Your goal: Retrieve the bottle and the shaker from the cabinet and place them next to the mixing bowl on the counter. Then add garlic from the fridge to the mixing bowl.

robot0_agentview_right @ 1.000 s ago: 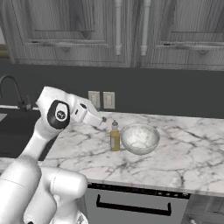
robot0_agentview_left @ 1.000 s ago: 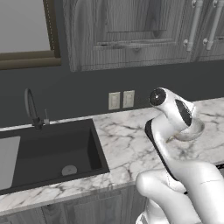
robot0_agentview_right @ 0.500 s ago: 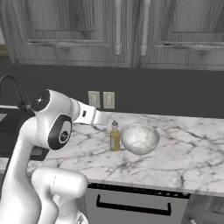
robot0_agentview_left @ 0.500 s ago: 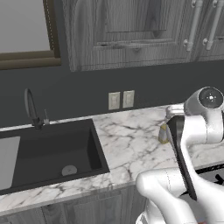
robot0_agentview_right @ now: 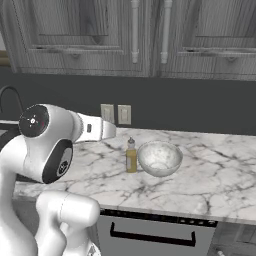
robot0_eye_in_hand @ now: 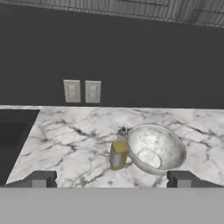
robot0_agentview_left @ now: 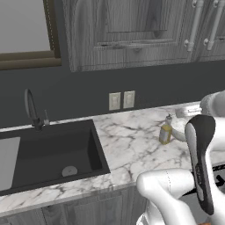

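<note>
A small yellow bottle with a grey cap stands upright on the marble counter, touching or nearly touching the left side of the glass mixing bowl. The bottle and bowl sit mid-counter in the right base view. In the left base view the bottle stands just left of my arm, which covers most of the bowl. My gripper is open and holds nothing, hanging back from and above both. The cabinet doors overhead are shut. The shaker, the garlic and the fridge are out of view.
A dark sink with a faucet lies to the left of the counter. Two wall outlets sit on the dark backsplash behind the bottle. An appliance handle runs below the counter's front edge.
My arm has drawn back from the counter and swung round, uncovering the bottle in the left base view. The bottle and bowl have not moved. The jaws stay open.
</note>
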